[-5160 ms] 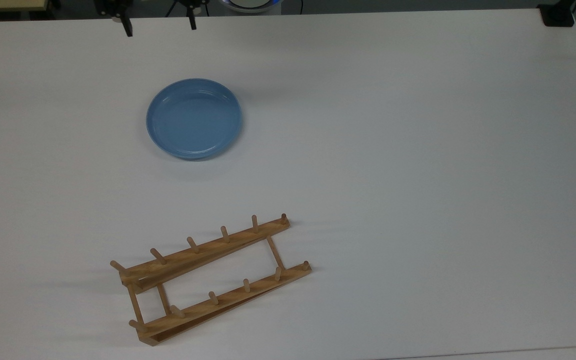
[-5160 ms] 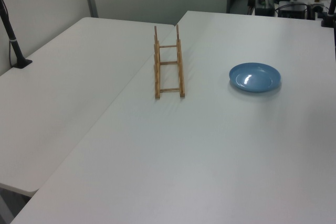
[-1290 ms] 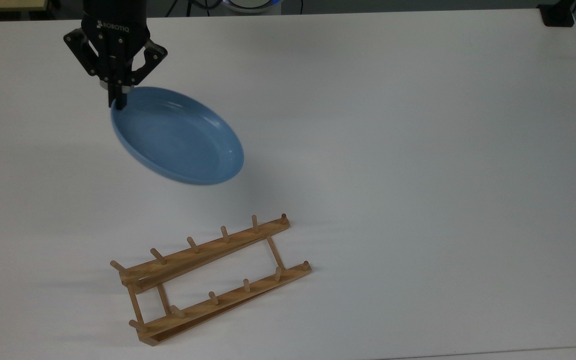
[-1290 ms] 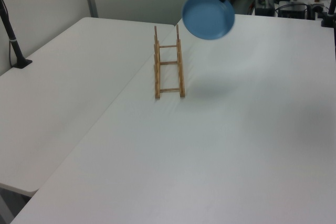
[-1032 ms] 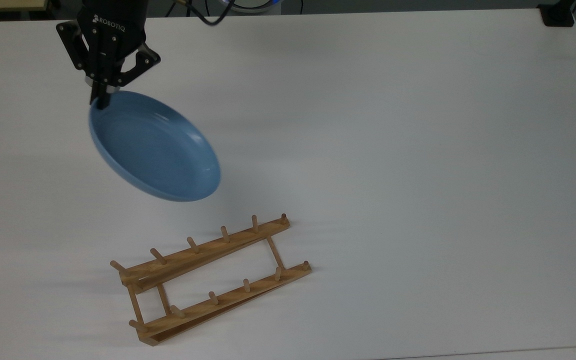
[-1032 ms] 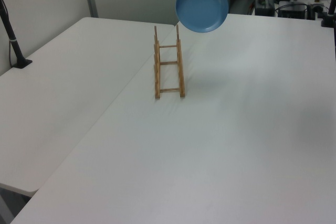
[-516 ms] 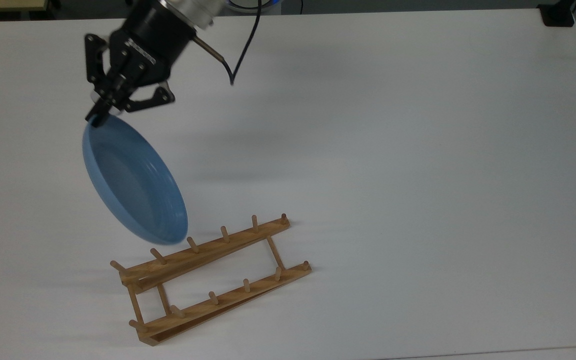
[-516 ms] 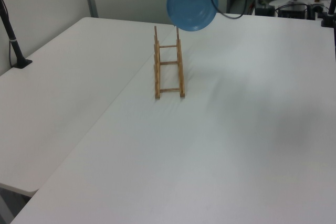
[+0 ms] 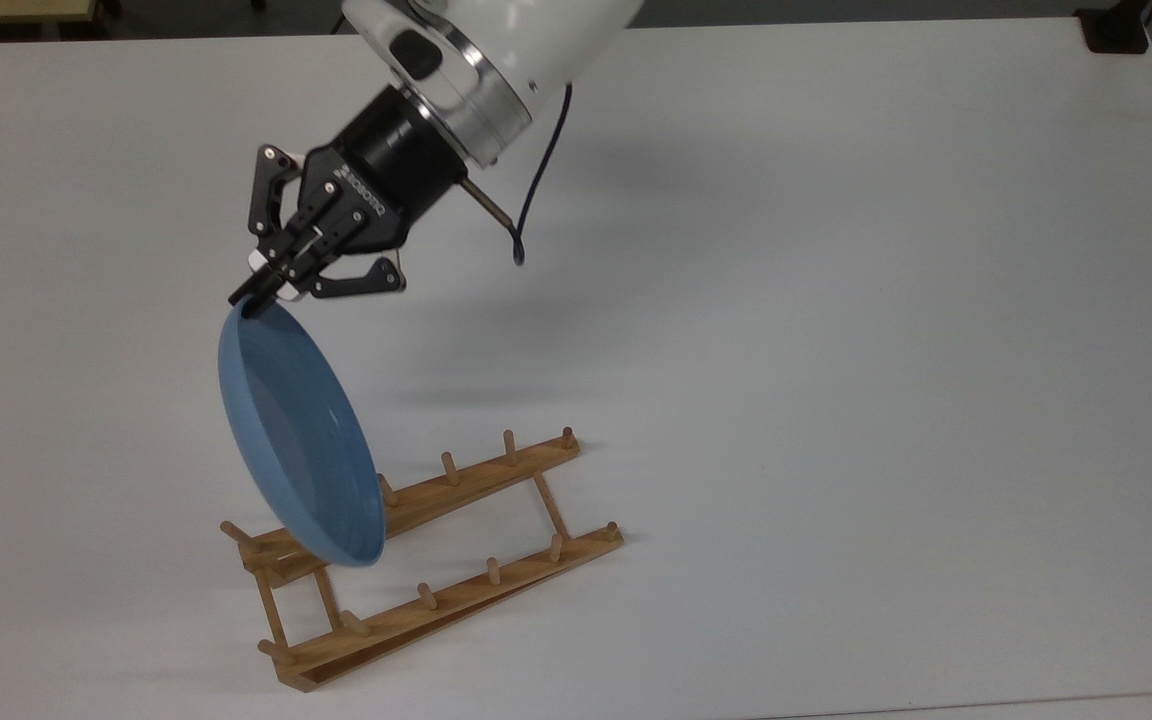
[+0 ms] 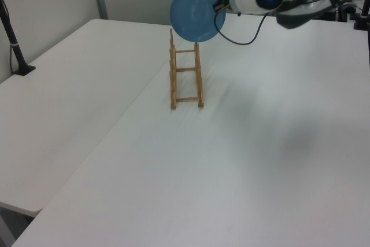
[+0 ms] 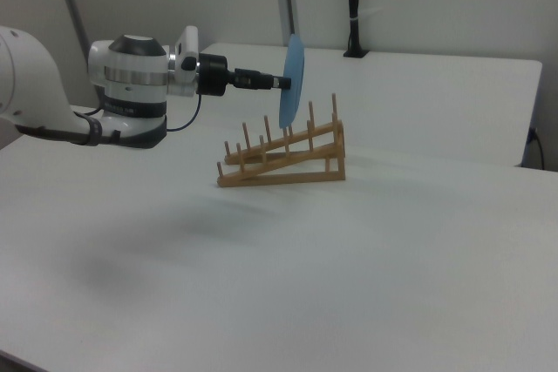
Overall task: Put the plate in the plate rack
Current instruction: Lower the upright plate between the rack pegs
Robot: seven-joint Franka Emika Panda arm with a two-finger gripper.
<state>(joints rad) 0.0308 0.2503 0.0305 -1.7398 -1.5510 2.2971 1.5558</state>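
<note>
White and bare apart from the work, the bench carried the plate rack toward the top view's lower left, its two pegged rails lying at a slant. Above it the gripper was pinching the plate by the side of its rim, fingers pressed together on the thin lip. The plate hung on edge in the air, near vertical in the right view, its lower rim over the tall end of the rack and apparently not yet seated between any pegs.

Glossy and rigid, the plate looked like glazed ceramic or hard plastic: it would not flex, but the smooth rim offered little friction, and a pinch at one point left the whole disc free to swing or slip. The rim was the only sensible hold, and a knock against a dowel could chip it or shift the light wooden rack.
</note>
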